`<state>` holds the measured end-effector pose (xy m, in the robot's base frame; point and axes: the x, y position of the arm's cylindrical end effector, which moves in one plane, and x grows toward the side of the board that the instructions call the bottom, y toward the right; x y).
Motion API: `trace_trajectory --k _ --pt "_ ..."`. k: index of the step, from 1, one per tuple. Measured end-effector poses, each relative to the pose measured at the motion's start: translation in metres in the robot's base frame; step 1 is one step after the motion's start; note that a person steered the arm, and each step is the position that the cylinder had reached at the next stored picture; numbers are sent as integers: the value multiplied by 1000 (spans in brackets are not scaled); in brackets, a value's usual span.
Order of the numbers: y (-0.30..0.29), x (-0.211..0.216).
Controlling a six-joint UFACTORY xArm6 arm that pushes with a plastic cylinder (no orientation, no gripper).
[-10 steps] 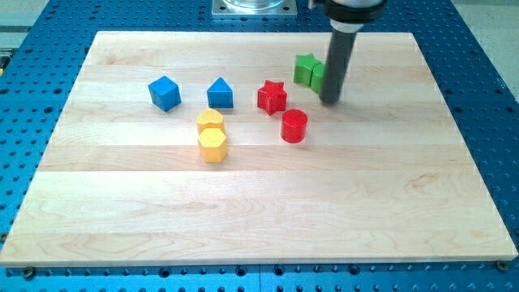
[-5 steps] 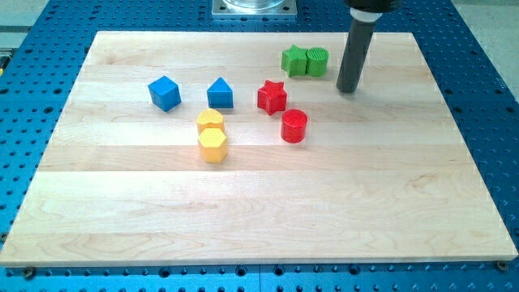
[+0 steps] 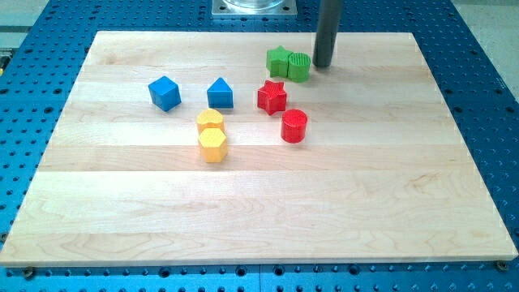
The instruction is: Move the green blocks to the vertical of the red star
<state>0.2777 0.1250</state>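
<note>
A green star [image 3: 278, 61] and a green cylinder [image 3: 299, 66] sit touching side by side near the view's top, just above the red star [image 3: 272, 96]. My tip [image 3: 323, 65] stands right beside the green cylinder, on its right, close to or touching it. The rod rises straight up out of the view's top.
A red cylinder [image 3: 294, 126] lies below and right of the red star. A blue pentagon-like block [image 3: 220, 93] and a blue cube [image 3: 165, 92] lie to the left. Two yellow blocks [image 3: 211, 135] sit together below them. The wooden board [image 3: 454, 162] lies on a blue perforated table.
My tip has moved toward the back and to the left. The two green blocks have slid left and now sit above the red star.
</note>
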Motion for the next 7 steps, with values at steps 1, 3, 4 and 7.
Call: trace_trajectory --k 1,3,4,7 --pt "4 17" --pt "-27 21" --pt "-48 21" --pt "-65 51"
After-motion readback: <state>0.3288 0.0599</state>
